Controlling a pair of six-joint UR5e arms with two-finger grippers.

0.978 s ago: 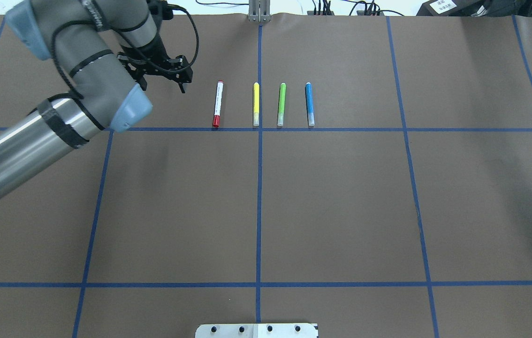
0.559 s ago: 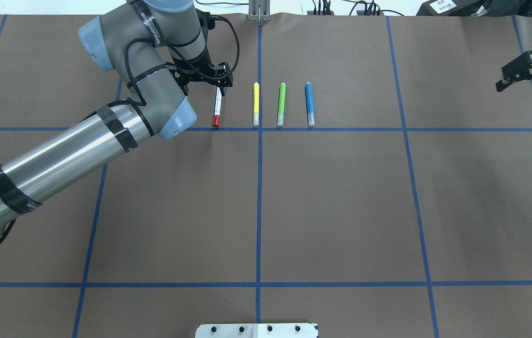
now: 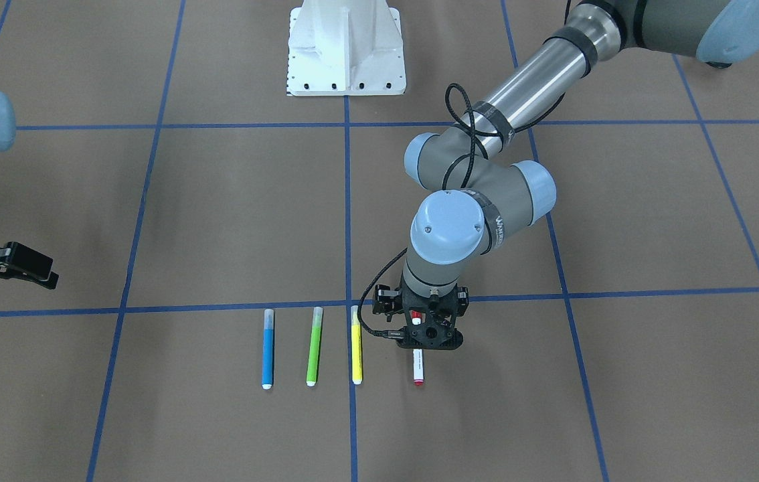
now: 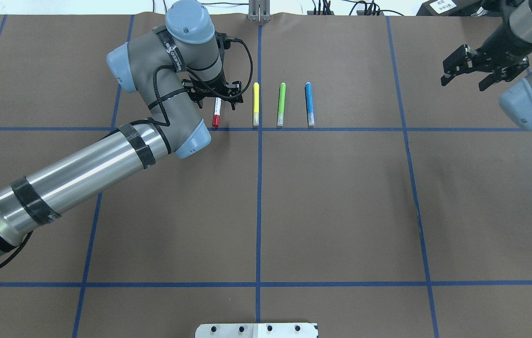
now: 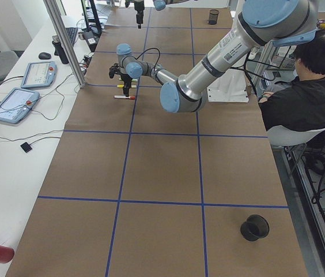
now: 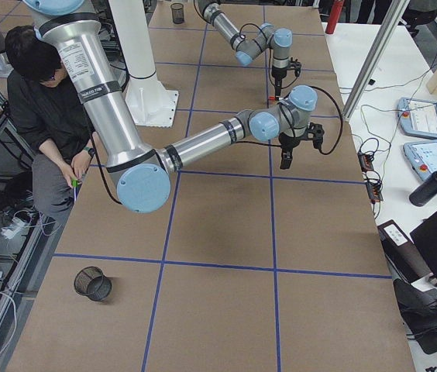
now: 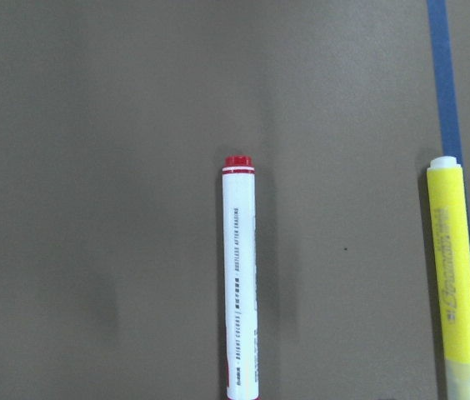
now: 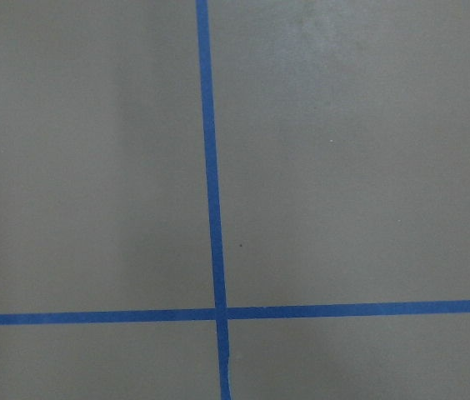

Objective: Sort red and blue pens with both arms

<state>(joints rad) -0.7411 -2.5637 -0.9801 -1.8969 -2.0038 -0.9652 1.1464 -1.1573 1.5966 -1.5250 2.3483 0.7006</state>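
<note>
Red pen [image 4: 216, 115]: white printed barrel, red cap, red end; one. Blue pen [image 4: 309, 104]: blue barrel, clear cap, white end; one. Both lie flat on the brown table [image 4: 341, 211], at the ends of a row. One yellow marker [image 4: 256, 104] and one green marker [image 4: 281, 104] lie between them. From overhead, red is at 11 o'clock of table centre, blue at 1 o'clock.

Left gripper [image 4: 216, 95]: over the red pen's 12 o'clock half, fingers spread either side, gripping nothing.

Right gripper [image 4: 463, 84]: fingers spread, empty, well apart at the blue pen's 3 o'clock.
</note>
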